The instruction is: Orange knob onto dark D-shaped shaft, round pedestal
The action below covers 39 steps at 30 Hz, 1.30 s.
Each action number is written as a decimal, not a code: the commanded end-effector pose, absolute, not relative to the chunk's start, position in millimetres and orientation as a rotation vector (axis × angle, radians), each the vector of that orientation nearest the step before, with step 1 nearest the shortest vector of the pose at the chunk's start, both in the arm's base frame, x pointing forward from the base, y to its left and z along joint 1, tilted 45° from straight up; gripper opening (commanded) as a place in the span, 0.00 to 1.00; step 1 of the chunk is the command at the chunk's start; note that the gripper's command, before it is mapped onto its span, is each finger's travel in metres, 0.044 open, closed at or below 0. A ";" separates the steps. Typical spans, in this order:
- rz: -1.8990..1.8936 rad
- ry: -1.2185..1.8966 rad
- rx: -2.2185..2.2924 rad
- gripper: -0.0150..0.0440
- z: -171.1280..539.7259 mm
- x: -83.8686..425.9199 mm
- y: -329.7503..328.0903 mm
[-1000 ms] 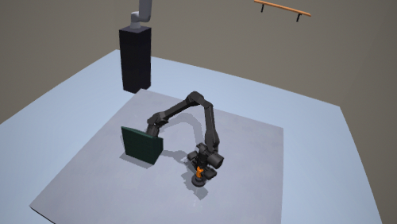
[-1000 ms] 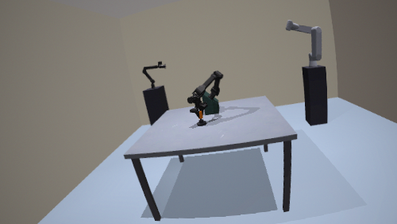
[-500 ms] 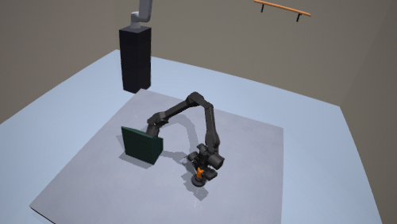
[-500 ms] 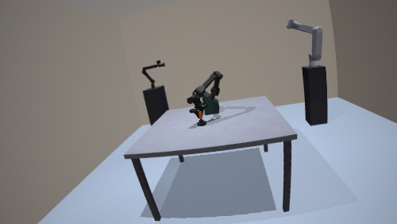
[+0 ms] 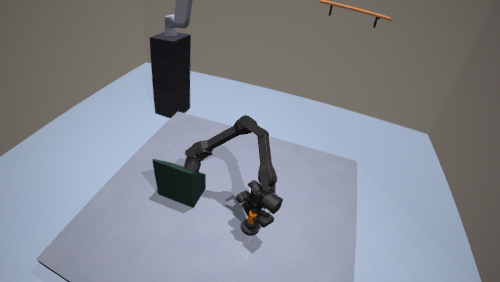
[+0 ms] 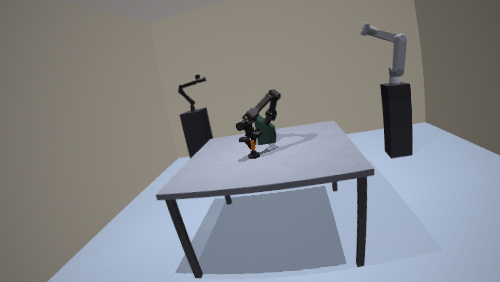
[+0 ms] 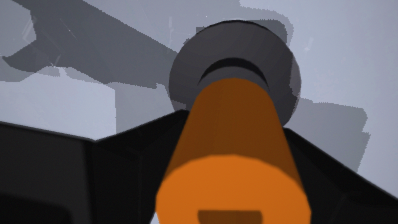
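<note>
The orange knob (image 5: 251,219) (image 6: 253,145) (image 7: 232,185) is upright between the fingers of my gripper (image 5: 254,214) (image 6: 251,140) (image 7: 231,127), which is shut on it. The round dark pedestal (image 5: 247,230) (image 6: 254,156) (image 7: 232,37) stands on the table directly below the knob. In the exterior view a short dark stretch shows between knob and pedestal, so the knob is not down on the pedestal. In the wrist view a grey rounded part with a dark crescent behind it shows just beyond the knob's lower end. The shaft's flat side is hidden, but the knob's hole shows in its near end.
A dark green block (image 5: 177,184) (image 6: 266,132) stands by my arm's base on the grey table (image 5: 310,200) (image 6: 310,160). Two other arms stand on dark columns (image 5: 171,75) (image 6: 397,120) off the table. An orange bar (image 5: 355,10) is on the wall.
</note>
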<state>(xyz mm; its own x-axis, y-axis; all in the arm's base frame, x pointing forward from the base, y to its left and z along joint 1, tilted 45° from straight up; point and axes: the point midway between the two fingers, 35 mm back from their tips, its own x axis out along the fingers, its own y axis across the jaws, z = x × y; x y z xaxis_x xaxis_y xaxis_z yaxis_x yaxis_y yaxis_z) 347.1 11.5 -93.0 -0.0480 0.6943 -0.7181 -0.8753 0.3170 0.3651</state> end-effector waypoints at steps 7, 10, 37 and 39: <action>1.284 0.984 -0.230 0.25 -90.8 346.5 7.2; 1.284 0.984 -0.230 0.25 -91.2 347.2 6.9; 1.368 0.876 -0.359 0.25 -88.7 345.5 9.3; 1.388 0.849 -0.391 0.25 -88.2 345.4 9.6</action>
<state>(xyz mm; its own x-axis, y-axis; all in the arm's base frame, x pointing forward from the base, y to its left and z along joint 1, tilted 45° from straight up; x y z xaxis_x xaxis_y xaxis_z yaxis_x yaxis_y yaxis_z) 344.5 11.0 -91.5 -0.0496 0.6951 -0.7172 -0.9330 0.2240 0.2817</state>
